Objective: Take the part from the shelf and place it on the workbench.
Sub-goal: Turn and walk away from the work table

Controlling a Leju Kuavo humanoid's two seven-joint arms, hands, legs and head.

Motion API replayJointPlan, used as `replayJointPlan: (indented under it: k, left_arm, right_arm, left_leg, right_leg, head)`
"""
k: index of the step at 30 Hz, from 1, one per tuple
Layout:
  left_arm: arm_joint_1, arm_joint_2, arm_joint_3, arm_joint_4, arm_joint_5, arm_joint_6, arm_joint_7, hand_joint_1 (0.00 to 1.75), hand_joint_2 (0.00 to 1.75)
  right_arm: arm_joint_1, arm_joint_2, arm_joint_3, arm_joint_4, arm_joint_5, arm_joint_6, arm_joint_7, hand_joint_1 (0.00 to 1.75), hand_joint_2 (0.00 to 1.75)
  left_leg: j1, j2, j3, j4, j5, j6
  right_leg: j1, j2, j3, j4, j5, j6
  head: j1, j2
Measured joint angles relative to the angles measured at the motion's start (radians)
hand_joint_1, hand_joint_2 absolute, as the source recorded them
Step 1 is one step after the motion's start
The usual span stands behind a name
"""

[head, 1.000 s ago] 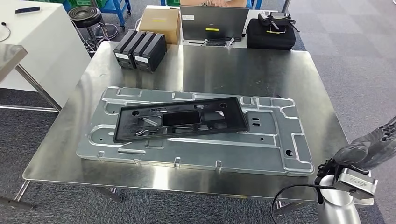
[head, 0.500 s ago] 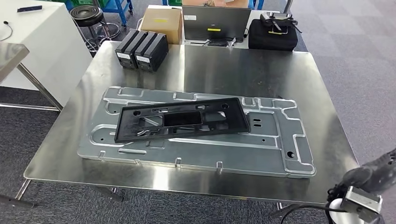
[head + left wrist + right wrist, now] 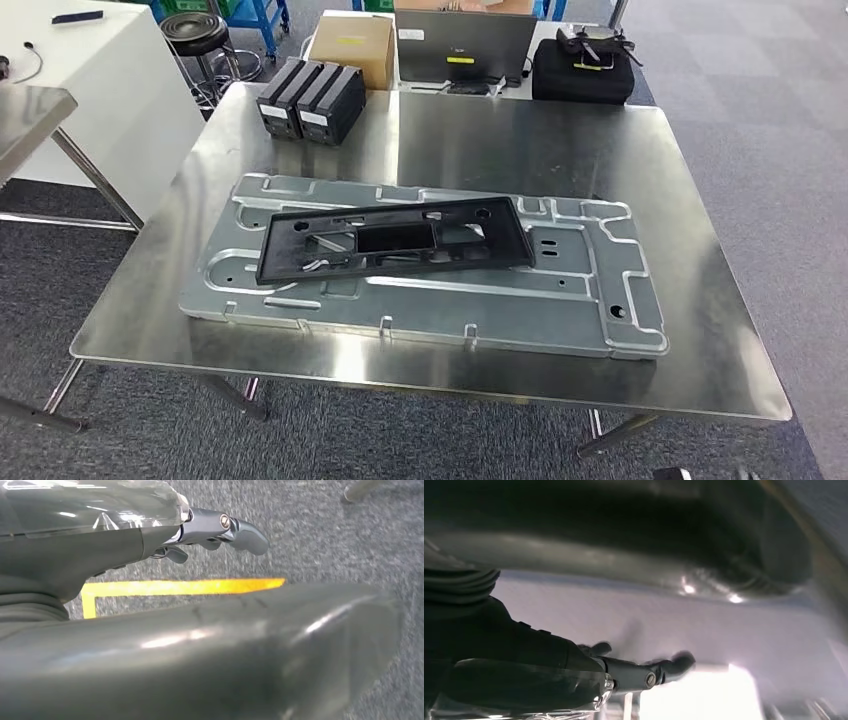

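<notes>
Right hand (image 3: 644, 672) blurred and dark; its grip unreadable.

The left robot hand (image 3: 210, 532) has a dark grey ribbed cover at the wrist, a clear glossy plastic shell over its back, and a thick, smooth grey thumb. One finger is metallic grey-blue with a round silver screw at its hinge and a rounded dark tip. The right robot hand (image 3: 624, 672) looks alike: dark ribbed cover, clear shell, a grey finger with one silver screw, somewhat blurred.
</notes>
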Motion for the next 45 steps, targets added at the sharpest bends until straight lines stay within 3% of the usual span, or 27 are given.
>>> replayJointPlan:
  k: [2,4,6,7,8,9,11,13,15,17,18,21,22,23,24,26,28,29,32,34,36,37,38,40,42,44,45]
  left_arm:
    - [0.001,-0.001,0.005,0.0,0.0,-0.003,0.0,0.0,0.0]
    - [0.001,-0.002,0.011,0.0,-0.001,-0.007,0.0,0.0,0.0]
    - [0.001,-0.002,0.014,0.0,-0.002,-0.009,0.0,0.0,0.0]
    - [0.001,-0.002,0.015,0.0,-0.002,-0.009,0.0,0.0,0.0]
    - [0.001,-0.002,0.015,0.0,-0.002,-0.009,0.0,0.0,0.0]
    - [0.001,-0.002,0.015,0.0,-0.002,-0.009,0.0,0.0,0.0]
    - [0.0,-0.002,0.015,0.0,-0.002,-0.009,0.0,0.0,0.0]
    - [-0.004,0.0,0.016,0.0,-0.002,-0.011,0.0,0.0,0.0]
    - [-0.007,0.0,0.016,0.0,-0.002,-0.014,0.0,0.0,0.0]
    - [-0.006,0.0,0.017,0.0,-0.002,-0.015,0.0,0.0,0.0]
    - [-0.007,0.0,0.017,0.0,-0.002,-0.016,0.0,0.0,0.0]
    - [-0.005,0.0,0.017,0.0,-0.002,-0.017,0.0,0.0,0.0]
    - [-0.004,0.0,0.017,0.0,-0.002,-0.017,0.0,0.0,0.0]
    - [-0.004,0.0,0.017,0.0,-0.001,-0.017,0.0,0.0,0.0]
    - [-0.004,0.0,0.018,0.0,-0.001,-0.018,0.0,0.0,0.0]
    - [-0.005,-0.001,0.021,0.0,0.0,-0.019,0.0,0.0,0.0]
    - [-0.005,-0.003,0.026,0.0,0.0,-0.017,0.0,0.0,0.0]
    - [-0.006,-0.003,0.029,0.0,0.0,-0.015,0.001,0.0,0.0]
    - [-0.004,-0.003,0.04,0.0,0.0,-0.016,0.003,0.0,0.0]
    - [0.0,-0.004,0.043,0.0,-0.001,-0.021,0.003,0.0,0.0]
    - [0.001,-0.005,0.043,0.0,-0.002,-0.023,0.006,0.0,0.0]
    - [0.001,-0.006,0.043,0.0,-0.002,-0.023,0.008,0.0,0.0]
    - [0.0,-0.006,0.043,0.0,-0.002,-0.022,0.01,0.0,0.0]
    - [0.0,-0.006,0.042,0.0,-0.002,-0.017,0.012,0.0,0.0]
    - [-0.002,-0.006,0.041,0.0,-0.002,-0.014,0.012,0.0,0.0]
    - [-0.007,-0.005,0.041,0.0,-0.002,-0.013,0.012,0.0,0.0]
    - [-0.009,-0.005,0.041,0.0,-0.002,-0.013,0.011,0.0,0.0]
  right_arm:
    - [-0.016,-0.005,-0.029,0.101,0.011,0.026,0.036,0.0,0.0]
    - [-0.03,-0.008,-0.051,0.174,0.02,0.064,0.098,0.0,0.0]
    - [-0.036,-0.009,-0.073,0.227,0.022,0.096,0.168,0.0,0.0]
    - [-0.037,-0.01,-0.084,0.247,0.022,0.105,0.199,0.0,0.0]
    - [-0.038,-0.01,-0.093,0.262,0.022,0.108,0.225,0.0,0.0]
    - [-0.038,-0.01,-0.101,0.273,0.022,0.109,0.246,0.0,0.0]
    - [-0.041,-0.011,-0.116,0.288,0.027,0.109,0.276,0.0,0.0]
    - [-0.044,-0.011,-0.13,0.298,0.037,0.103,0.293,0.0,0.0]
    - [-0.046,-0.014,-0.143,0.305,0.043,0.097,0.3,0.0,0.0]
    - [-0.047,-0.021,-0.154,0.31,0.044,0.093,0.303,0.0,0.0]
    - [-0.047,-0.024,-0.158,0.312,0.044,0.092,0.304,0.0,0.0]
    - [-0.048,-0.03,-0.166,0.318,0.045,0.089,0.305,0.0,0.0]
    - [-0.048,-0.031,-0.168,0.32,0.048,0.087,0.305,0.0,0.0]
    - [-0.049,-0.032,-0.172,0.321,0.052,0.084,0.302,0.0,0.0]
    - [-0.05,-0.032,-0.177,0.322,0.055,0.077,0.295,0.0,0.0]
    - [-0.055,-0.034,-0.192,0.322,0.032,0.05,0.238,0.0,0.0]
    - [-0.064,-0.036,-0.224,0.315,-0.037,0.024,0.124,0.0,0.0]
    - [-0.069,-0.037,-0.245,0.31,-0.066,0.018,0.074,0.0,0.0]
    - [-0.077,-0.048,-0.296,0.304,-0.065,0.032,0.077,0.0,0.0]
    - [-0.079,-0.055,-0.31,0.305,-0.017,0.062,0.171,0.0,0.0]
    - [-0.08,-0.055,-0.314,0.315,0.04,0.12,0.283,0.0,0.0]
    - [-0.079,-0.052,-0.313,0.323,0.067,0.161,0.334,0.0,0.0]
    - [-0.078,-0.048,-0.312,0.332,0.092,0.205,0.377,0.0,0.0]
    - [-0.078,-0.033,-0.307,0.348,0.126,0.293,0.436,0.0,0.0]
    - [-0.079,-0.012,-0.304,0.362,0.138,0.357,0.47,0.0,0.0]
    - [-0.081,0.006,-0.303,0.373,0.139,0.387,0.486,0.0,0.0]
    - [-0.081,0.012,-0.303,0.377,0.14,0.392,0.489,0.0,0.0]
  left_leg:
    - [0.001,0.002,-0.005,0.007,-0.011,-0.012]
    - [0.003,0.004,-0.027,0.071,-0.088,-0.02]
    - [0.004,0.004,-0.053,0.195,-0.191,-0.025]
    - [0.004,0.004,-0.057,0.251,-0.217,-0.026]
    - [0.004,0.004,-0.049,0.281,-0.218,-0.027]
    - [0.004,0.004,-0.024,0.276,-0.197,-0.026]
    - [0.003,0.004,0.075,0.166,-0.148,-0.02]
    - [-0.001,0.003,0.174,0.023,-0.153,-0.01]
    - [-0.007,0.004,0.202,-0.034,-0.167,0.001]
    - [-0.005,0.008,0.187,-0.038,-0.148,0.015]
    - [-0.003,0.01,0.176,-0.04,-0.136,0.023]
    - [-0.002,0.017,0.132,-0.041,-0.099,0.035]
    - [-0.002,0.018,0.116,-0.039,-0.087,0.035]
    - [-0.003,0.019,0.101,-0.036,-0.077,0.033]
    - [-0.002,0.02,0.085,-0.031,-0.067,0.031]
    - [-0.001,0.02,0.055,-0.018,-0.05,0.024]
    - [-0.003,0.021,0.032,-0.005,-0.037,0.013]
    - [-0.004,0.021,0.027,-0.001,-0.031,0.007]
    - [-0.001,0.021,0.017,0.002,-0.016,-0.012]
    - [0.002,0.018,0.0,0.045,-0.074,-0.021]
    - [0.005,0.017,-0.028,0.156,-0.182,-0.027]
    - [0.006,0.017,-0.037,0.217,-0.218,-0.028]
    - [0.006,0.017,-0.036,0.262,-0.228,-0.029]
    - [0.005,0.017,0.008,0.26,-0.183,-0.027]
    - [0.001,0.017,0.113,0.136,-0.146,-0.015]
    - [-0.006,0.016,0.206,-0.003,-0.165,-0.002]
    - [-0.01,0.016,0.227,-0.041,-0.177,0.004]
  right_leg:
    - [-0.004,-0.001,-0.012,-0.004,0.017,-0.015]
    - [-0.008,-0.003,-0.033,-0.009,0.038,-0.029]
    - [-0.005,-0.005,-0.06,-0.007,0.058,-0.035]
    - [-0.004,-0.005,-0.075,-0.005,0.068,-0.035]
    - [-0.003,-0.006,-0.092,-0.001,0.078,-0.034]
    - [-0.003,-0.006,-0.109,0.004,0.087,-0.033]
    - [-0.002,-0.006,-0.138,0.016,0.103,-0.028]
    - [-0.001,-0.005,-0.153,0.027,0.115,-0.019]
    - [-0.001,-0.005,-0.159,0.03,0.131,-0.006]
    - [-0.004,-0.003,-0.166,0.032,0.135,0.006]
    - [-0.005,-0.001,-0.175,0.048,0.113,0.011]
    - [-0.01,0.002,-0.215,0.2,-0.034,0.027]
    - [-0.012,0.002,-0.223,0.259,-0.063,0.032]
    - [-0.014,0.002,-0.22,0.296,-0.064,0.036]
    - [-0.016,0.002,-0.202,0.302,-0.045,0.038]
    - [-0.021,0.001,-0.113,0.209,0.006,0.039]
    - [-0.018,0.002,-0.012,0.064,0.003,0.03]
    - [-0.015,0.002,0.015,0.018,-0.009,0.023]
    - [-0.011,-0.002,0.011,-0.009,-0.002,-0.002]
    - [-0.013,-0.008,-0.01,-0.013,0.021,-0.018]
    - [-0.009,-0.01,-0.04,-0.012,0.045,-0.027]
    - [-0.007,-0.011,-0.057,-0.01,0.057,-0.028]
    - [-0.005,-0.011,-0.075,-0.007,0.069,-0.028]
    - [-0.002,-0.01,-0.114,0.003,0.091,-0.027]
    - [0.0,-0.01,-0.144,0.016,0.109,-0.022]
    - [-0.001,-0.012,-0.158,0.024,0.125,-0.013]
    - [-0.003,-0.013,-0.16,0.024,0.135,-0.007]
  head:
    - [0.0,0.0]
    - [0.0,0.0]
    - [0.0,0.0]
    - [0.0,0.0]
    - [0.0,0.0]
    - [0.0,0.0]
    - [0.0,0.0]
    - [0.0,0.0]
    - [0.0,0.0]
    - [0.0,0.0]
    - [0.0,0.0]
    - [0.0,0.0]
    - [0.0,0.0]
    - [0.0,0.0]
    - [0.0,0.0]
    - [0.0,0.0]
    - [0.0,0.0]
    - [0.0,0.0]
    - [0.0,0.0]
    - [0.0,0.0]
    - [0.0,0.0]
    - [0.0,0.0]
    - [0.0,0.0]
    - [0.0,0.0]
    - [0.0,0.0]
    - [0.0,0.0]
    - [0.0,0.0]
